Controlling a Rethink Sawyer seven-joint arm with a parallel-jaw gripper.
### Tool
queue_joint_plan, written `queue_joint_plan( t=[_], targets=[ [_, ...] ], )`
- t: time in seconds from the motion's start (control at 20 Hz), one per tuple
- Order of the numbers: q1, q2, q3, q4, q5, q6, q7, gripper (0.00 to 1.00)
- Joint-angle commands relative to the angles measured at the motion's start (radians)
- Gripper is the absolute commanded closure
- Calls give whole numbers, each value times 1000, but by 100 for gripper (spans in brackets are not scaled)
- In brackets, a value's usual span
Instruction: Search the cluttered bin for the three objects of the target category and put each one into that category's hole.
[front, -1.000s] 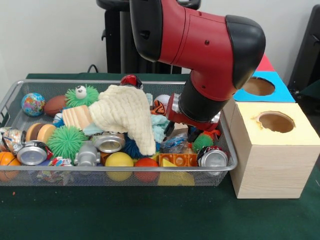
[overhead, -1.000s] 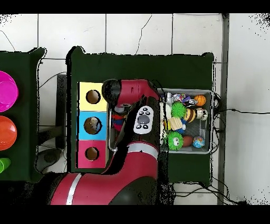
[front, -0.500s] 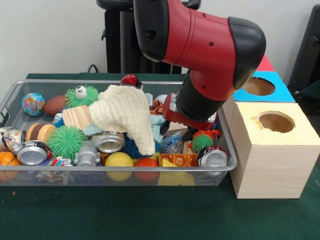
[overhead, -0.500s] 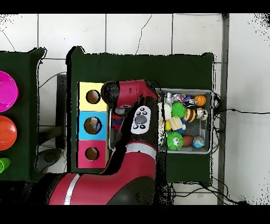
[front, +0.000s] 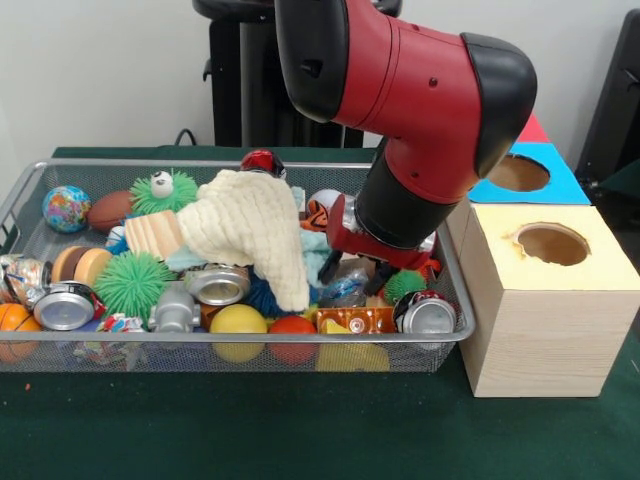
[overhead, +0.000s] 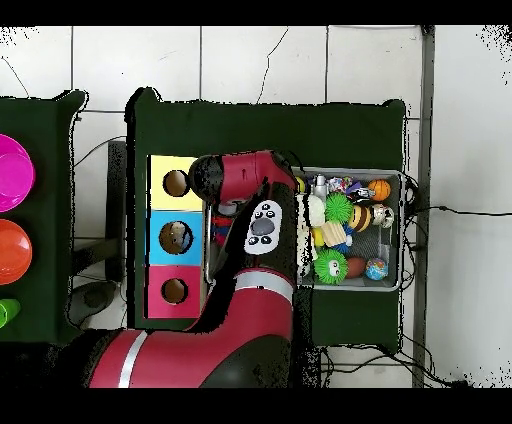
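Arm (front: 420, 90): we log it lowered slightly over the last second, wrist over the bin's (front: 230, 338) box-side end. Jaws: wide open, empty. Target category: undetermined; likely reaching down. Boxes' yellow hole (front: 552, 243) empty; clutter stays in bin.

No lettering, number or brand can be read anywhere here. The crushed cans (front: 425, 314) in the wire bin (front: 452, 262) carry printed colour on their sides, but no word of it resolves. The orange block (front: 358, 320) at the bin's front has marks on its face, too small to make out. The wooden box (front: 545, 300) with the holes is plain.
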Motion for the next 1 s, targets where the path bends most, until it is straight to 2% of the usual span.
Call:
queue_joint_plan(
  t=[0.05, 0.25, 0.4, 0.6, 0.65, 1.0],
  targets=[
    [-14, 8, 51, 61, -52, -151, 68, 0],
    [-14, 5, 51, 74, -44, -224, 87, 0],
    [-15, 7, 53, 79, -39, -217, 80, 0],
    [-16, 8, 48, 90, -37, -161, 51, 0],
    [-16, 10, 47, 86, -38, -139, 39, 100],
    [-16, 23, 45, 57, -36, -86, 23, 100]
  ],
)
